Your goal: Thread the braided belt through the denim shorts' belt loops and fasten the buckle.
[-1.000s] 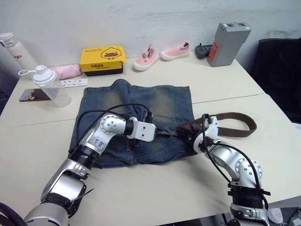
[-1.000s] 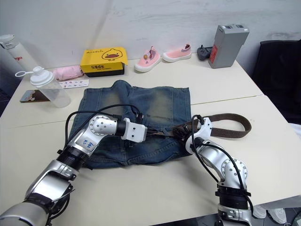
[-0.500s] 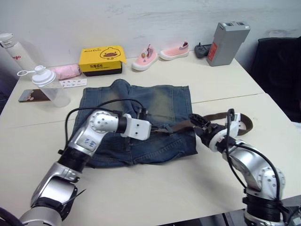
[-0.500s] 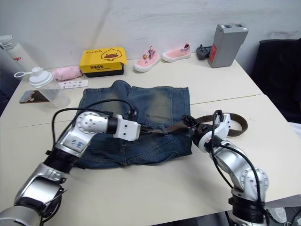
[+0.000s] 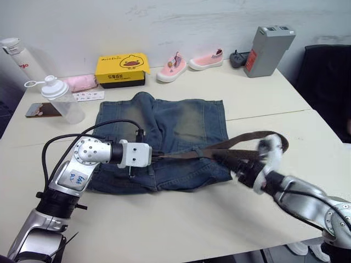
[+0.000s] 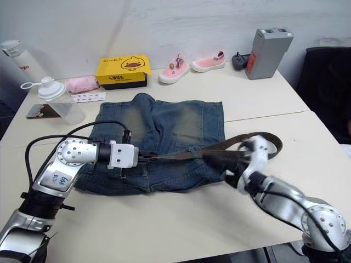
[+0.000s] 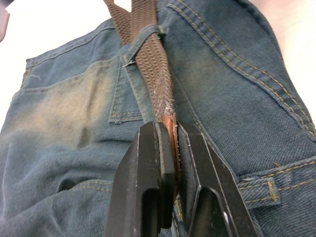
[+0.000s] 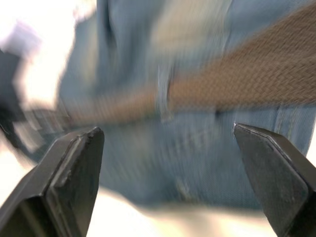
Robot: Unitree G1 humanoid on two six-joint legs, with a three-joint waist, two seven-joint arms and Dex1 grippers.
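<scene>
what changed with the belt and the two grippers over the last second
The left gripper, shut on the tip of the braided belt, has drawn it further to the robot's left through a belt loop. The right gripper has let go of the belt and risen a little, fingers open. The denim shorts lie flat as before.

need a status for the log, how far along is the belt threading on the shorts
Done: the braided belt passes under one belt loop on the denim shorts. In hand: the left gripper is shut on the belt's tip, and the right gripper is open beside the strap. Left: the other loops and fastening the buckle.
</scene>
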